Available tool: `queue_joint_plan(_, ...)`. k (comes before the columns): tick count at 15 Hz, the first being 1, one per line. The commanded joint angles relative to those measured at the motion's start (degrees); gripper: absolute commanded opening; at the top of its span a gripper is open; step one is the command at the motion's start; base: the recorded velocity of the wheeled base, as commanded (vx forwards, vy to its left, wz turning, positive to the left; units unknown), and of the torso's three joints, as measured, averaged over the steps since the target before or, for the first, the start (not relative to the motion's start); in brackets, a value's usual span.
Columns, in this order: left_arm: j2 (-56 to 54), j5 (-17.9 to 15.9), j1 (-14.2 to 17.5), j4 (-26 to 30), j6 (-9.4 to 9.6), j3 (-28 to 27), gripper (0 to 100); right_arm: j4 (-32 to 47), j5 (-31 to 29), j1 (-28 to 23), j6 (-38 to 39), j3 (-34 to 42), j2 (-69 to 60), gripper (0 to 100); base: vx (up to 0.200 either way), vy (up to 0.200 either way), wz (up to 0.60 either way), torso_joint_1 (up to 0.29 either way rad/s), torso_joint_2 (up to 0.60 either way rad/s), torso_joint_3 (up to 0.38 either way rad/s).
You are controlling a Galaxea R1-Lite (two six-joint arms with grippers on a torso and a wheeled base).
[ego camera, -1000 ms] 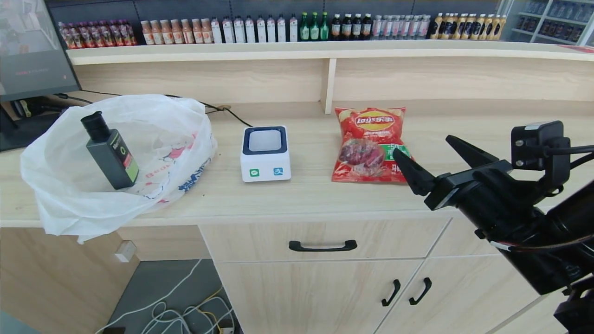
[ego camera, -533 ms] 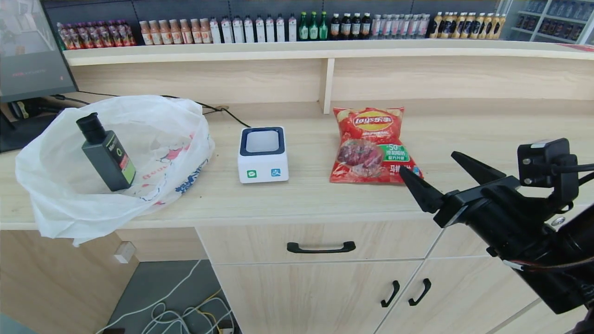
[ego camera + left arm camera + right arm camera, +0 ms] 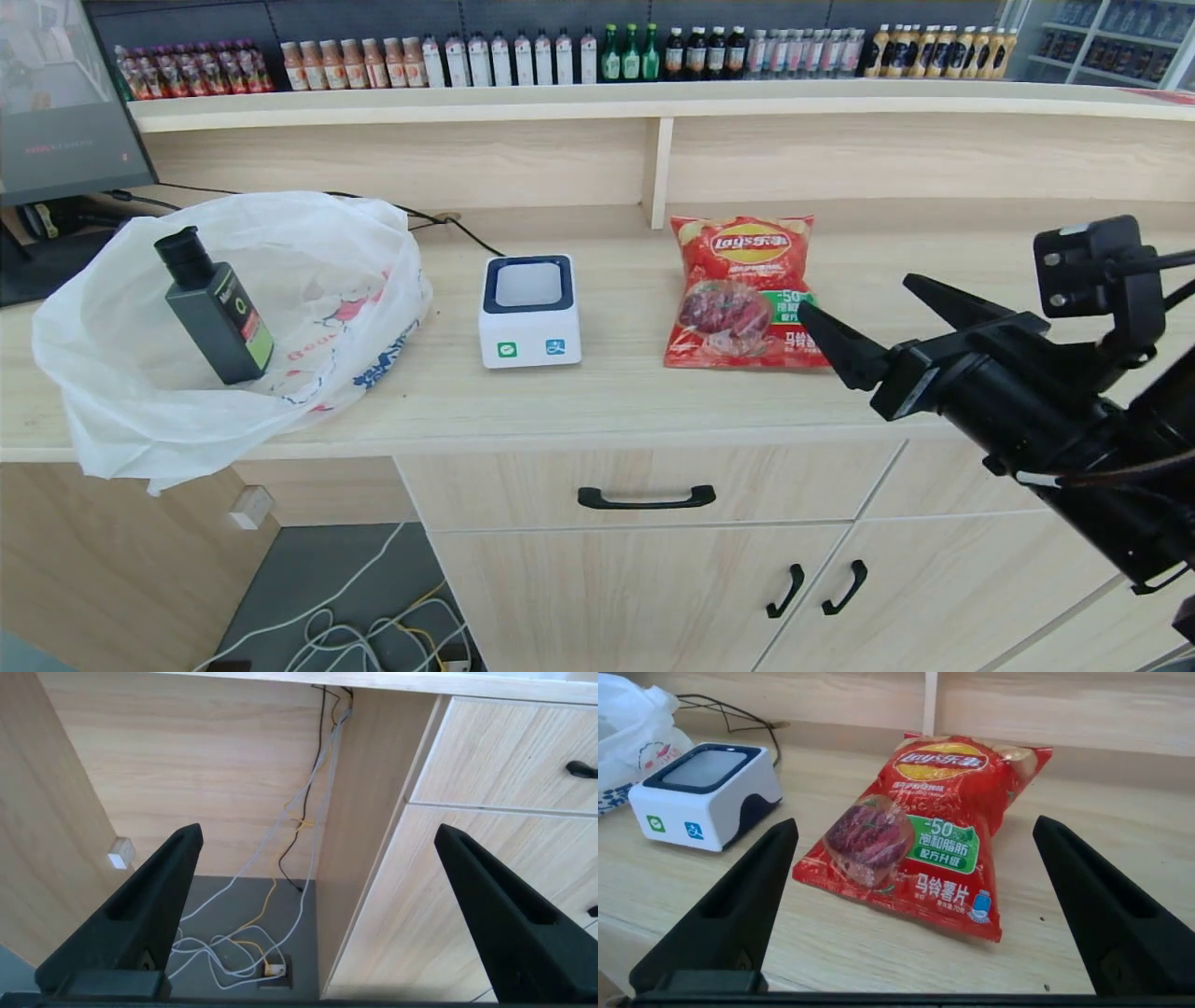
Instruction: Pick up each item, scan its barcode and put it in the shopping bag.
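Your left gripper (image 3: 318,831) hangs low with its fingers spread wide and nothing between them. Its wrist view adds the recess under the counter (image 3: 607,392): a wooden panel straight ahead of the fingertips, cables (image 3: 248,943) running down it to the dark floor, and a drawer front off to the side. From the head view you get the counter top itself. The right wrist view gives you the close look: the chips packet (image 3: 747,291) lies flat just ahead of the right gripper (image 3: 856,297), framed between its two fingers, and bare wood separates packet and fingertips. That gripper is also spread apart and empty, hovering at the counter's front edge.

Around the hands, from the left:
- A monitor (image 3: 65,93) stands far off to the right gripper's left, behind the shopping bag (image 3: 355,271).
- A black cable runs along the back of the counter from behind the bag toward the scanner (image 3: 529,311).
- The scanner sits beyond the chips on the gripper's left, well apart from both the packet and the bag.
- A row of shelf bottles (image 3: 560,56) lines the ledge far ahead of the gripper.
- A black drawer handle (image 3: 647,497) sits below it and to the left.
- Between the right fingertips and the chips packet the wood is bare.

As for containers, the white shopping bag is the farthest task thing from your right gripper. It lies slumped and open at the counter's left end, with part of it drooping over the front edge. Inside it a dark bottle (image 3: 217,313) with a black cap leans tilted against the plastic.
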Motion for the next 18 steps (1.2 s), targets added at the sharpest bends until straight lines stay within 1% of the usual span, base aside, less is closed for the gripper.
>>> queue_joint_plan(1,-0.02,-0.02,0.0,0.0,0.0,0.0,100,7.17,0.17,0.48,0.34,-5.84,-3.84,100,0.0,0.0,0.0,0.0,0.0,0.0)
queue_joint_plan(2,-0.02,-0.02,0.0,0.0,0.0,0.0,100,13.24,0.34,1.18,0.51,-6.9,-5.78,100,0.0,0.0,0.0,0.0,0.0,0.0)
queue_joint_plan(3,-0.02,0.06,0.0,0.0,0.0,0.0,100,17.1,0.52,1.8,1.57,-9.27,-6.13,100,0.0,0.0,0.0,0.0,0.0,0.0)
queue_joint_plan(5,-0.02,0.06,0.0,0.0,0.0,0.0,100,22.73,0.43,2.59,2.97,-15.95,-5.78,100,0.0,0.0,0.0,0.0,0.0,0.0)
queue_joint_plan(7,-0.02,-0.02,0.0,0.0,0.0,0.0,100,31.61,0.25,5.05,4.91,-22.1,-6.13,100,0.0,0.0,0.0,0.0,0.0,0.0)
queue_joint_plan(8,-0.02,-0.02,0.0,0.0,0.0,0.0,100,34.16,0.17,5.4,6.23,-23.86,-6.13,100,0.0,0.0,0.0,0.0,0.0,0.0)
queue_joint_plan(9,-0.02,-0.02,0.0,0.0,0.0,0.0,100,36.09,0.52,6.63,7.54,-26.14,-5.6,100,0.0,0.0,0.0,0.0,0.0,0.0)
queue_joint_plan(10,-0.02,-0.02,0.0,0.0,0.0,0.0,100,35.91,0.43,10.41,11.5,-28.78,-3.49,100,0.0,0.0,0.0,0.0,0.0,0.0)
queue_joint_plan(11,-0.02,0.06,0.0,0.0,0.0,0.0,100,35.83,-0.63,12.17,15.98,-31.24,-1.56,100,0.0,0.0,0.0,0.0,0.0,0.0)
queue_joint_plan(12,-0.02,-0.02,0.0,0.0,0.0,0.0,100,36.0,-3.26,13.13,17.91,-33.17,-0.33,100,0.0,0.0,0.0,0.0,0.0,0.0)
queue_joint_plan(13,-0.02,0.06,0.0,0.0,0.0,0.0,100,36.09,-5.99,13.66,18.27,-36.07,2.22,100,0.0,0.0,0.0,0.0,0.0,0.0)
queue_joint_plan(14,-0.02,0.06,0.0,0.0,0.0,0.0,100,36.62,-6.43,13.4,18.18,-40.47,4.95,100,0.0,0.0,0.0,0.0,0.0,0.0)
queue_joint_plan(15,-0.02,0.06,0.0,0.0,0.0,0.0,100,39.6,-6.51,11.73,17.12,-45.48,7.67,100,0.0,0.0,0.0,0.0,0.0,0.0)
queue_joint_plan(16,-0.02,0.06,0.0,0.0,0.0,0.0,100,45.14,-6.43,11.02,16.24,-51.37,9.16,100,0.0,0.0,0.0,0.0,0.0,0.0)
queue_joint_plan(17,-0.02,-0.02,0.0,0.0,0.0,0.0,100,50.41,-6.25,10.76,16.33,-54.88,9.6,100,0.0,0.0,0.0,0.0,0.0,0.0)
queue_joint_plan(18,-0.02,-0.02,0.0,0.0,0.0,0.0,100,59.73,-5.72,9.88,16.42,-59.98,9.96,100,0.0,0.0,0.0,0.0,0.0,0.0)
